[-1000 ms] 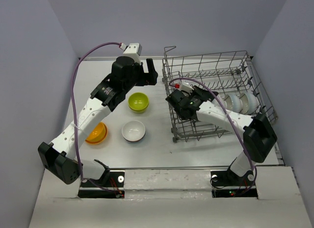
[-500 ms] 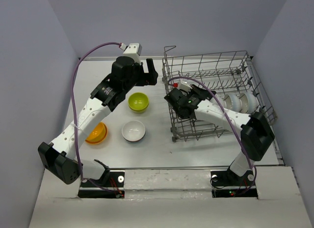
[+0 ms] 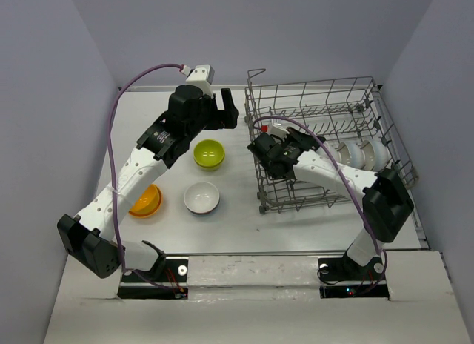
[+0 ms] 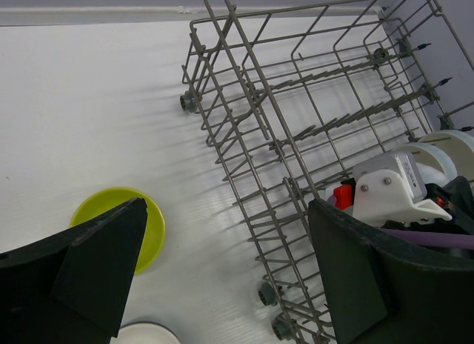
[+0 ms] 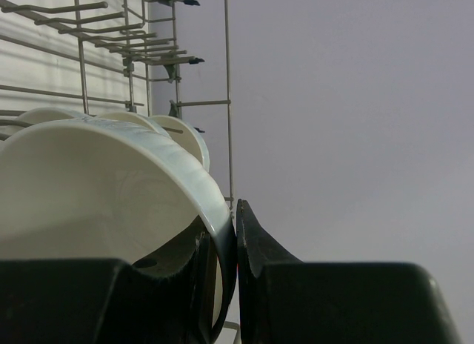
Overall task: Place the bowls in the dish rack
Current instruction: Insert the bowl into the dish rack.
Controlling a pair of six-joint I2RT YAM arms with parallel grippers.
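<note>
Right pincer (image 5: 235, 247): clamped on the rim of the held bowl (image 5: 96, 188), a white one, over the rack's (image 3: 318, 99) middle.
Left pincer (image 3: 227, 110): jaws wide, nothing between them, hovering off the rack's far-left corner.
Racked bowls (image 3: 361, 153): pale, on edge at the rack's right end.
Bench (image 3: 237, 225): left of the rack sits the lime bowl (image 3: 209, 153), then the white bowl (image 3: 201, 198); the orange bowl (image 3: 146, 201) is farthest out.
</note>
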